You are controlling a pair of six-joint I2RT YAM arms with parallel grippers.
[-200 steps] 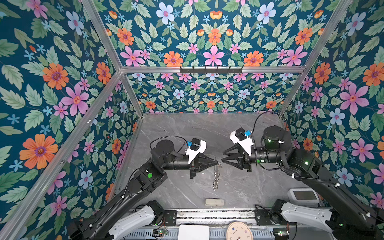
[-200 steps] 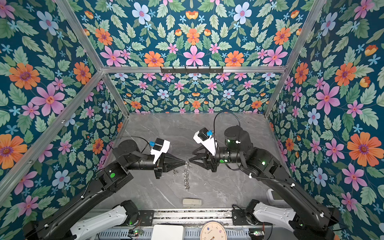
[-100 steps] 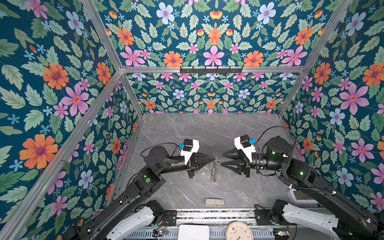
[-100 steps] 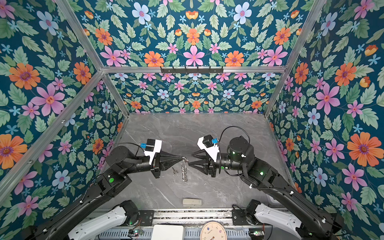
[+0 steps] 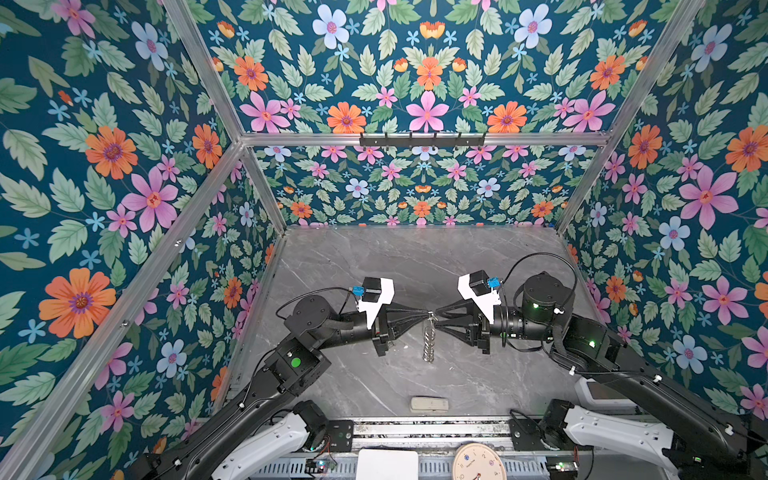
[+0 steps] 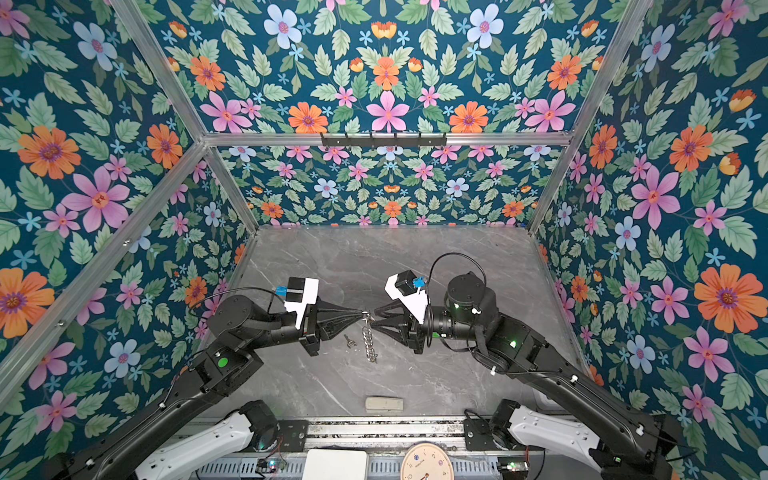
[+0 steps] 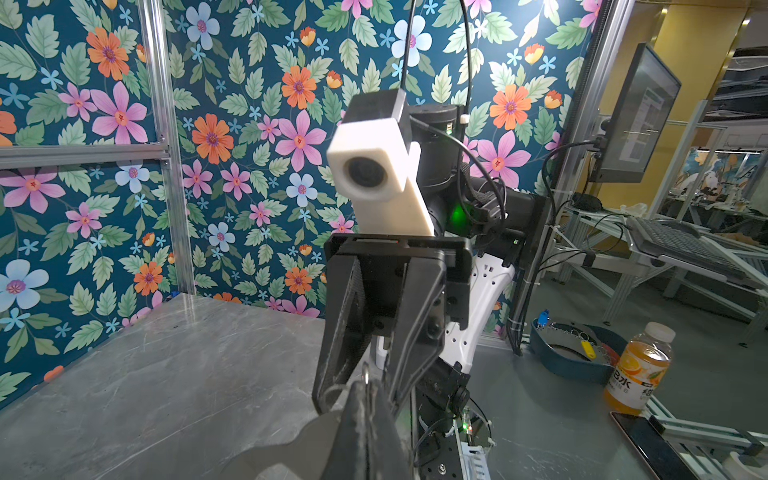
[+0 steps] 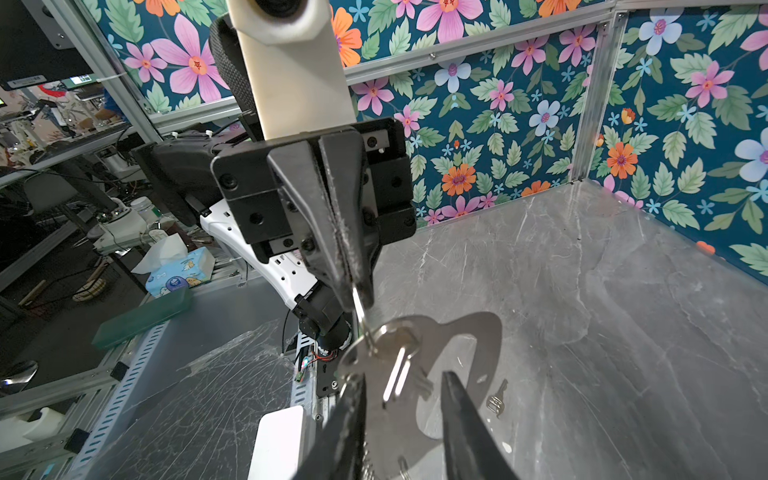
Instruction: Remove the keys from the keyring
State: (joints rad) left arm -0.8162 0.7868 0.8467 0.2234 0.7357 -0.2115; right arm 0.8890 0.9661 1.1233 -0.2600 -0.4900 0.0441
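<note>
My left gripper (image 5: 427, 314) is shut on the small silver keyring (image 8: 365, 332) and holds it above the table, fingertips pinched on the ring's edge (image 7: 365, 376). The link chain (image 5: 429, 345) hangs down from the ring in both top views (image 6: 370, 345). One of the keys (image 8: 397, 374) dangles from the ring between the fingers of my right gripper (image 8: 403, 399), which is open, with a gap on each side of the blade. Another key (image 6: 349, 341) lies loose on the grey table, left of the chain, also seen from the right wrist (image 8: 496, 401).
A pale beige block (image 5: 429, 404) lies near the table's front edge. Beyond the front rail sit a white box (image 5: 387, 463) and a round clock (image 5: 478, 463). Floral walls close in the back and both sides of the marble table (image 5: 415, 266).
The right gripper has come in to the ring from the right and its jaws have narrowed around the hanging key. The left gripper has kept its grip, rising slightly.
</note>
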